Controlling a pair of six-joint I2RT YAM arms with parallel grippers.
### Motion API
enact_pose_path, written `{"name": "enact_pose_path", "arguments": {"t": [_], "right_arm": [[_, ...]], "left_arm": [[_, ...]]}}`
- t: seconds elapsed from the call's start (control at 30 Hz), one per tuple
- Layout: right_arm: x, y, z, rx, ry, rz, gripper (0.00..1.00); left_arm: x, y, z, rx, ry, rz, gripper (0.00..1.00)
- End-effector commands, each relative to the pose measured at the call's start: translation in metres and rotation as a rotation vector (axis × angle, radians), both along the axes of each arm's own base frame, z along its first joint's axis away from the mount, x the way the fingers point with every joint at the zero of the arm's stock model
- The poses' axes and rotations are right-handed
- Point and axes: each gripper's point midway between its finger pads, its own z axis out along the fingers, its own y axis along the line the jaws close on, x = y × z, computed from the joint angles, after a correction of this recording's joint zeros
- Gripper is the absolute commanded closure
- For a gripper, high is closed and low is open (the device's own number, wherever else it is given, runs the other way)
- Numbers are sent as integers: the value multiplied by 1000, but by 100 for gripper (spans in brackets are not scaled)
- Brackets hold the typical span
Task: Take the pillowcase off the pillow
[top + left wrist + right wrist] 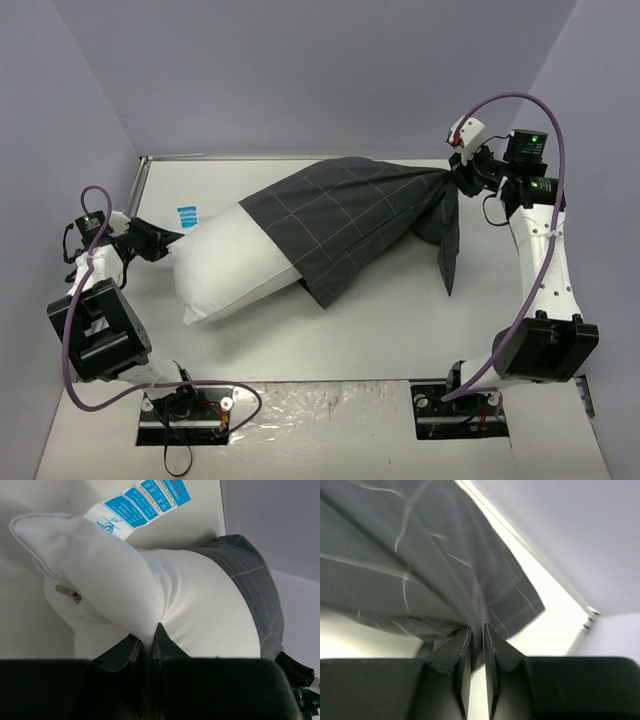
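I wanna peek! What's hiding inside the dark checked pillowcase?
The white pillow goes into the pillowcase, and its left part sticks out. The cloth covers the rest, so you can't see how far in it reaches.

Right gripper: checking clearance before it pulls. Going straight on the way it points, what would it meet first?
The pillowcase: the right gripper has its jaws shut on its bunched end, so more fabric comes first, probably.
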Motion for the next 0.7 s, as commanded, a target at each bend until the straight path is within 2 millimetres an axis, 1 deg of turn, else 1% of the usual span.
{"name": "enact_pose_path", "arguments": {"t": [0.0,0.07,0.1,0.17,0.2,0.27,0.33,0.37,0.4,0.43,0.53,0.6,0.67], "right_arm": [[18,-59,-12,-172,-87,-154,88],[9,-58,-32,-191,-54,-136,86],[3,-54,-54,-186,-10,-116,85],[-7,-49,-72,-180,26,-90,84],[-18,-42,-94,-192,74,-29,80],[-29,-34,-112,-195,113,13,80],[-47,-20,-134,-203,157,99,64],[-53,-15,-140,-205,169,117,56],[-59,-6,-143,-208,171,146,19],[-69,-1,-148,-224,160,176,0],[-83,10,-155,-235,134,247,0],[-87,10,-163,-237,155,254,0],[-87,4,-179,-270,193,252,0]], "left_arm": [[13,41,9,129,-70,87,98],[13,41,9,131,-70,87,98],[13,42,8,132,-69,87,98],[13,41,8,127,-67,85,98],[14,41,8,128,-67,85,98],[14,42,7,128,-66,85,98],[14,41,8,127,-67,84,98],[14,41,8,126,-67,83,98],[14,40,7,124,-67,80,98],[14,40,7,124,-67,80,98],[13,39,7,119,-66,77,98],[12,38,6,118,-65,76,98],[12,38,7,118,-68,75,98]]}}
